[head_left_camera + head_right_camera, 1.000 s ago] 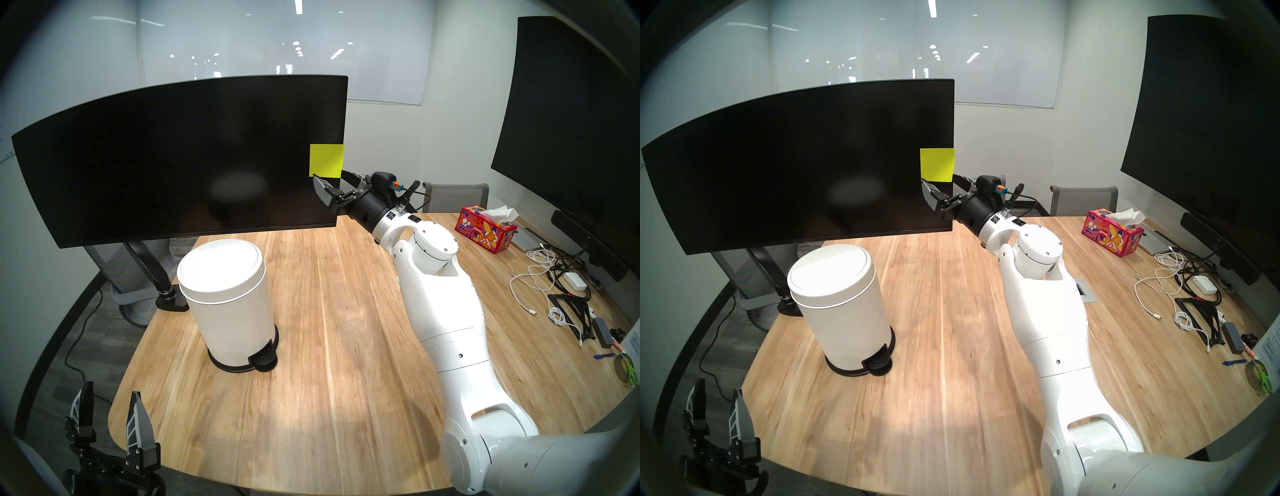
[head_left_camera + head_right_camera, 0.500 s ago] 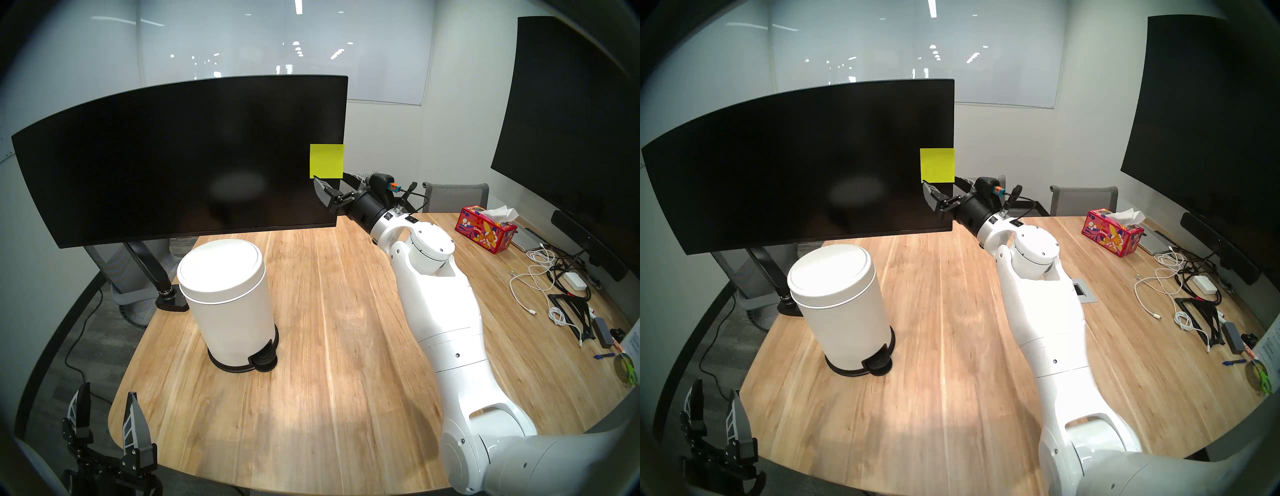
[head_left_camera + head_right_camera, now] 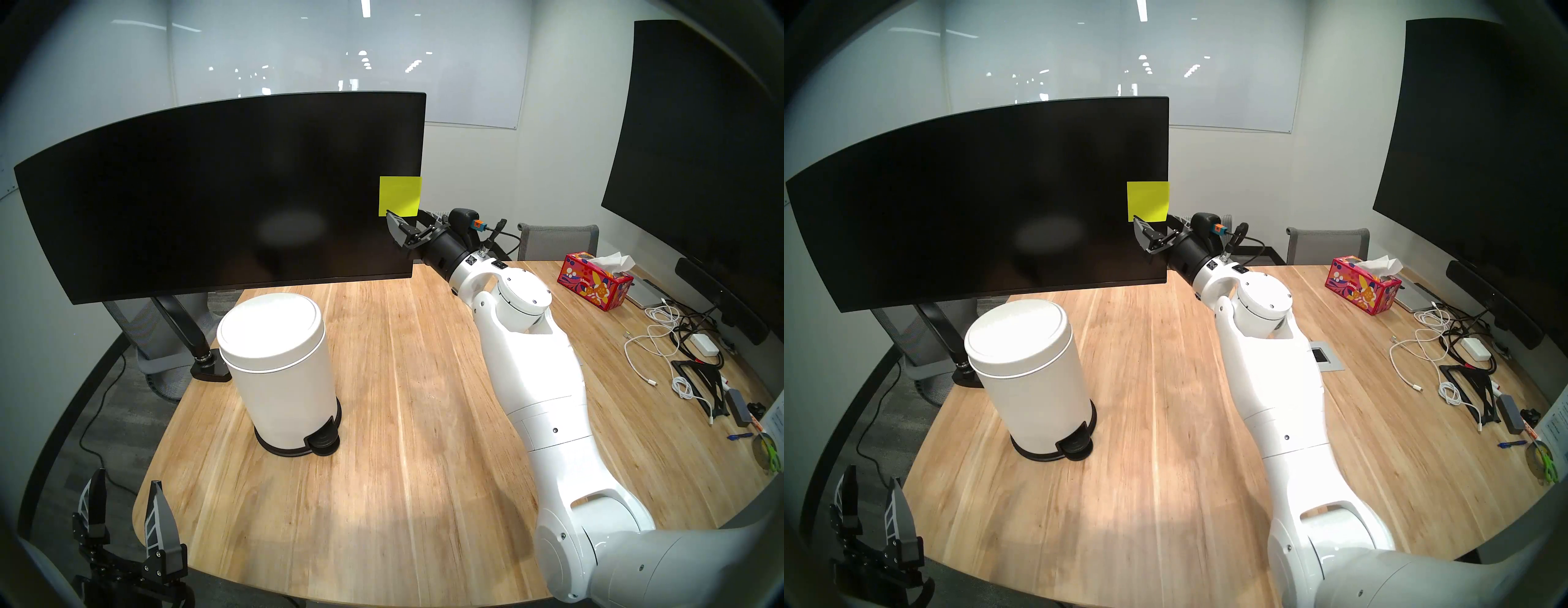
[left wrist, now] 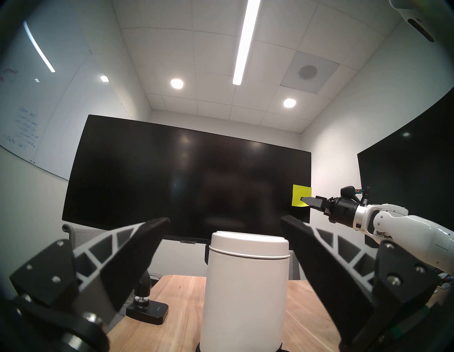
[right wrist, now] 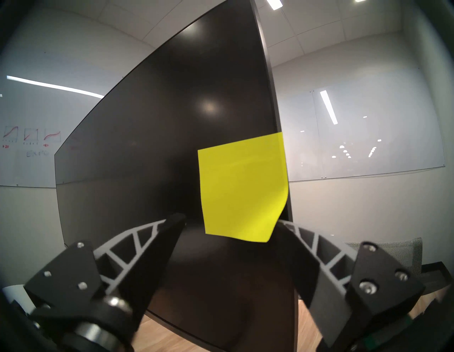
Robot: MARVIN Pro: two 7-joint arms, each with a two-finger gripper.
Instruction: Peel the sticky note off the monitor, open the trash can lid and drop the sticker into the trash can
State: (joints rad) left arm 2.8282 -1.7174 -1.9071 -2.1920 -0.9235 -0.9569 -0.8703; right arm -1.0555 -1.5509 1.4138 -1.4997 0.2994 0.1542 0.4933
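The yellow-green sticky note [image 3: 400, 196] sticks near the right edge of the black monitor [image 3: 212, 191]; its lower right corner curls off the screen in the right wrist view [image 5: 243, 189]. My right gripper [image 3: 405, 213] is open just under the note's bottom edge. One finger is in front of the screen, the other at the monitor's right edge. The white trash can [image 3: 284, 395] stands on the table with its lid [image 3: 270, 329] shut. My left gripper [image 3: 128, 477] is open and empty, low at the front left, facing the can [image 4: 245, 282].
The monitor's arm base [image 3: 210, 367] is clamped behind the can. A tissue box [image 3: 596, 280], cables [image 3: 662, 335] and small items lie at the right. A larger black display [image 3: 695, 148] hangs on the right wall. Grey chairs stand behind the table.
My right gripper has rolled a little and edged up to the note's bottom edge, its arm shifting left. My left gripper has barely moved.
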